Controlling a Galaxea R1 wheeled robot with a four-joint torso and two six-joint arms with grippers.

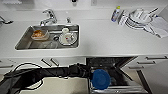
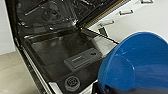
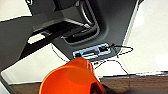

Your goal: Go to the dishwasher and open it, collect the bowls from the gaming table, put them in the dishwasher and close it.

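the left tool (image 1: 92,78), at the end of the black cloth-sleeved left arm (image 1: 42,73) that reaches in from the left of the head view, holds a round, shallow blue plastic bowl (image 1: 100,79) by its rim; its fingers are closed on the bowl's edge, though the fingers themselves are hard to make out. the blue bowl hangs tilted over the lowered door of the open built-in dishwasher (image 1: 117,75), whose dark inside shows below the edge of the white tabletop (image 1: 105,37). in the left wrist view the blue bowl (image 2: 135,65) sits close to the camera, and past it lie the door's inner face with a grey detergent compartment (image 2: 82,58) and a round grey cap (image 2: 72,83), with the dark tub further in.

the right tool (image 3: 98,90) grips a round, shallow orange plastic bowl (image 3: 71,78) at its rim, closed on it as far as the view lets me tell; beyond the bowl are the robot's own dark body and pale floor (image 3: 150,37).

further out, on the tabletop, a stainless-steel sink (image 1: 25,40) sunk into it holds a white patterned plate (image 1: 67,38) and a clear dish with something orange in it (image 1: 39,35). a chrome tap (image 1: 50,16) stands behind the sink. at the far right of the tabletop are a stack of white crockery (image 1: 138,18), a small bottle with a yellow cap (image 1: 115,13) and a white cloth (image 1: 160,26). white drawer fronts with bar handles (image 1: 150,62) flank the dishwasher.
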